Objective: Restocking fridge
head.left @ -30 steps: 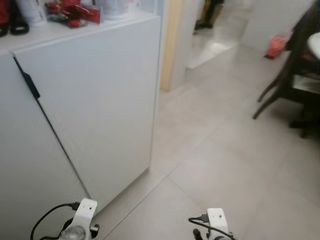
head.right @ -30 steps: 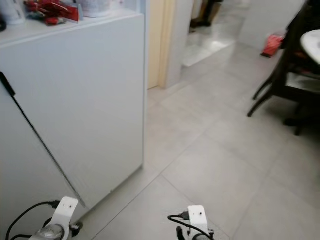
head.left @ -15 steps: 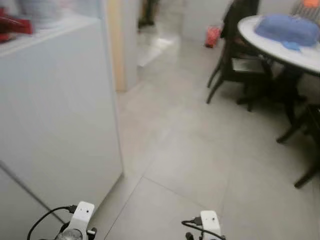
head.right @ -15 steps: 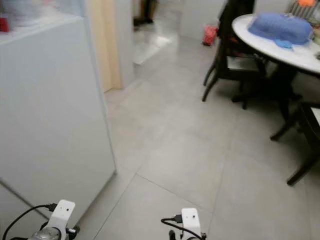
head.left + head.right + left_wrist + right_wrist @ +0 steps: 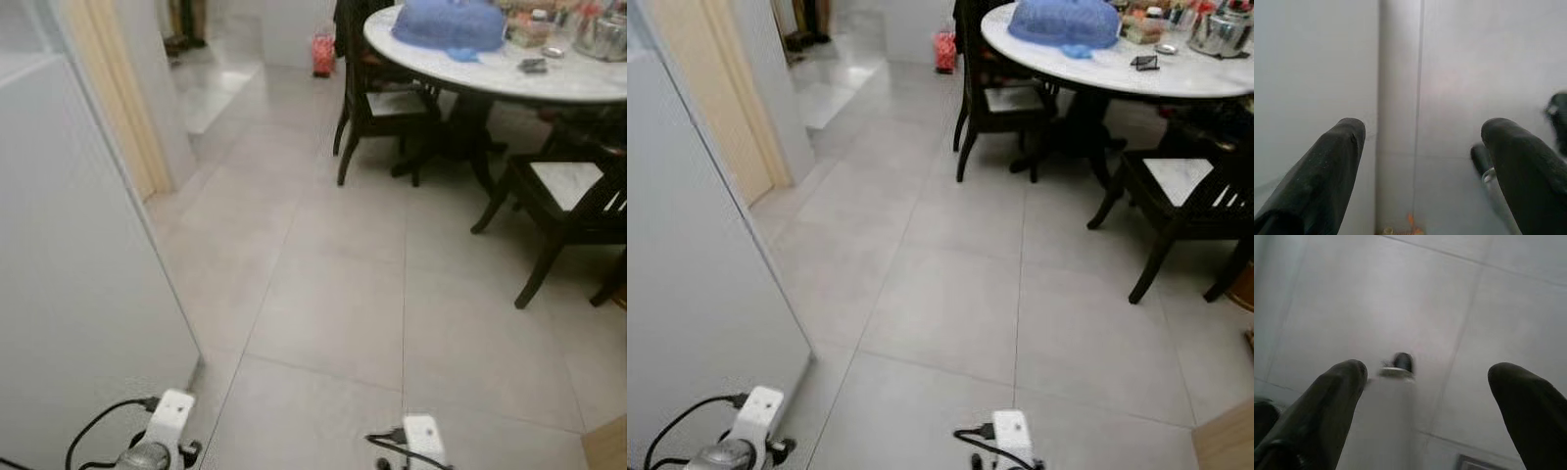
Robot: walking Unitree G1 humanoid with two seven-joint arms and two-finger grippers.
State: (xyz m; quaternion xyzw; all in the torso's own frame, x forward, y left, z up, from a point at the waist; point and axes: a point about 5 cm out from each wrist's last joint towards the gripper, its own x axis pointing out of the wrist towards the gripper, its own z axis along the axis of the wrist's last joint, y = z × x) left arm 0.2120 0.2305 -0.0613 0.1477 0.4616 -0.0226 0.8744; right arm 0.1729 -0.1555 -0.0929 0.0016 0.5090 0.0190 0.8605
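Note:
A tall white unit [image 5: 69, 284], its flat side toward me, stands at the left edge of the eye views. Both arms hang low at the bottom of those views, the left wrist [image 5: 165, 436] close to the unit's corner and the right wrist [image 5: 421, 439] over bare floor. In the left wrist view my left gripper [image 5: 1422, 134] is open over grey tile, nothing between its fingers [image 5: 1337, 156]. In the right wrist view my right gripper [image 5: 1427, 372] is also open and holds nothing.
A round white table [image 5: 558, 80] with a blue cover [image 5: 449, 22] and small items stands at the far right, dark chairs [image 5: 387, 98] [image 5: 573, 196] around it. A doorway [image 5: 211, 69] and pale wood frame [image 5: 108, 108] lie far left. Grey tiled floor [image 5: 343, 294] spreads ahead.
The whole view has swung to the right: the white unit slid off to the left and the table and chairs came into view. Both arms hang as before.

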